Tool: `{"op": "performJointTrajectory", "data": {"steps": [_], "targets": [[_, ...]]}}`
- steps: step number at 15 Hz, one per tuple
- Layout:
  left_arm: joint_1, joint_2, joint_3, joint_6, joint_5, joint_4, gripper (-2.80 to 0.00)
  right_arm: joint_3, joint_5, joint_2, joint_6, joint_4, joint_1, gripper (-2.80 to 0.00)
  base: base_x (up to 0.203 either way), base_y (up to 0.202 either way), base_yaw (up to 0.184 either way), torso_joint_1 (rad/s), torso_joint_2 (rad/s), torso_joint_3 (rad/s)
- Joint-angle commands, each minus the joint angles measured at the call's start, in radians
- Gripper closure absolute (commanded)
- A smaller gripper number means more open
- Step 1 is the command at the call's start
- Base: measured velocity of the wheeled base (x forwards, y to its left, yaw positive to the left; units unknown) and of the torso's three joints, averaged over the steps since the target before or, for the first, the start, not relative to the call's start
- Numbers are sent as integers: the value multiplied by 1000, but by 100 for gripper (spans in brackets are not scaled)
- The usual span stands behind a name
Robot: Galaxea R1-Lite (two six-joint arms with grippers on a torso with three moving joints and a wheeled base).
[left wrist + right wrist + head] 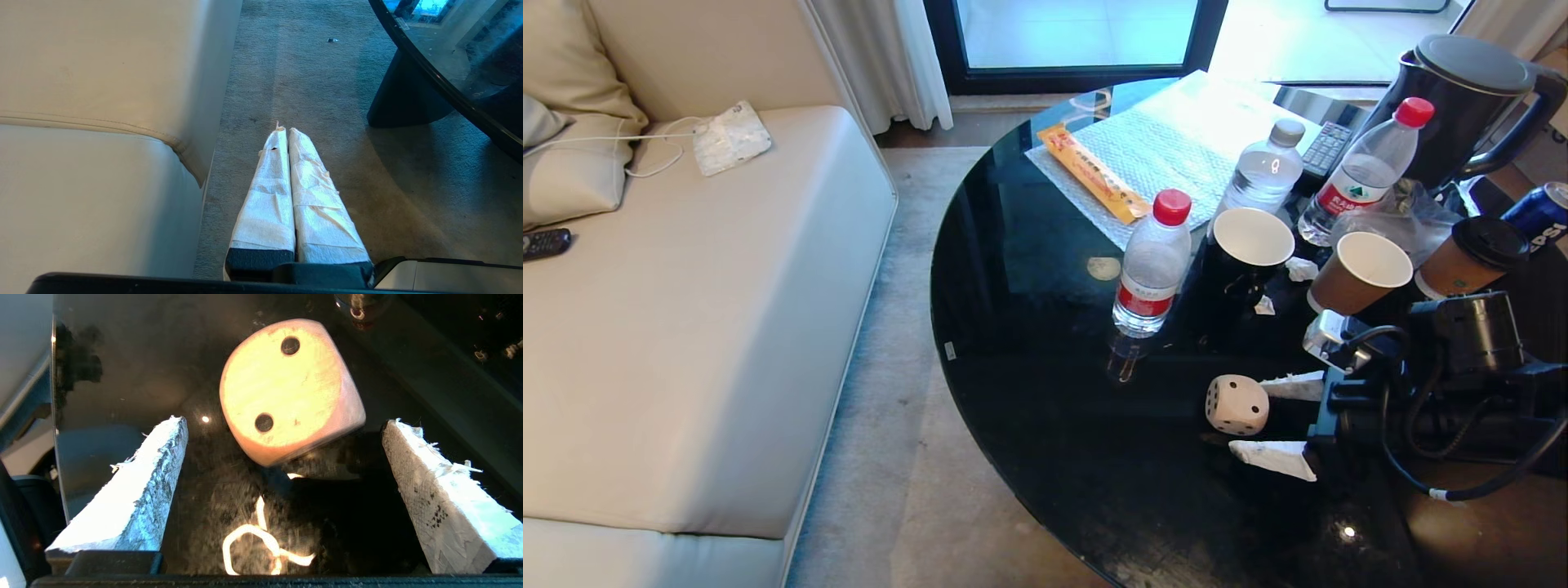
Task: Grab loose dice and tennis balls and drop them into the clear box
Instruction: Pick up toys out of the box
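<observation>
One beige die [1237,404] with dark pips rests on the black glass table [1029,343], near its front right. My right gripper [1246,414] reaches in low from the right, open, its white-wrapped fingers on either side of the die. The right wrist view shows the die [286,388] lying just past the fingertips of that gripper [284,420], touching neither finger. My left gripper [286,130] hangs shut over the carpet between sofa and table. No tennis balls and no clear box are in view.
Behind the die stand three water bottles [1153,265], a black mug [1252,245], two paper cups [1360,273], a kettle [1462,98] and a blue can [1539,212]. A flat sheet of bubble wrap with an orange packet [1094,171] lies farther back. A cream sofa [686,310] is at left.
</observation>
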Motion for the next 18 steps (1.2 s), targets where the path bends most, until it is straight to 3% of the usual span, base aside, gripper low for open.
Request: {"op": "performJointTrajectory", "data": {"steps": [1, 3, 10, 11, 15, 18], "targets": [[0, 0, 0, -1, 1, 0, 0, -17, 34, 27, -5, -4, -4, -280, 0, 0, 0, 0, 0, 0], [0, 0, 0, -1, 1, 0, 0, -44, 73, 38, -6, -2, -2, -280, 0, 0, 0, 0, 0, 0], [0, 0, 0, -1, 1, 0, 0, -60, 81, 89, -54, -10, -7, -280, 0, 0, 0, 0, 0, 0], [0, 0, 0, -1, 1, 0, 0, -64, 80, 96, -53, -11, -9, 0, 0, 0, 0, 0, 0, 0], [0, 0, 0, -1, 1, 0, 0, -66, 75, 114, -46, -8, -16, 0, 0, 0, 0, 0, 0, 0], [0, 0, 0, -1, 1, 0, 0, -66, 68, 75, 51, -5, -29, 0, 0, 0, 0, 0, 0, 0]]}}
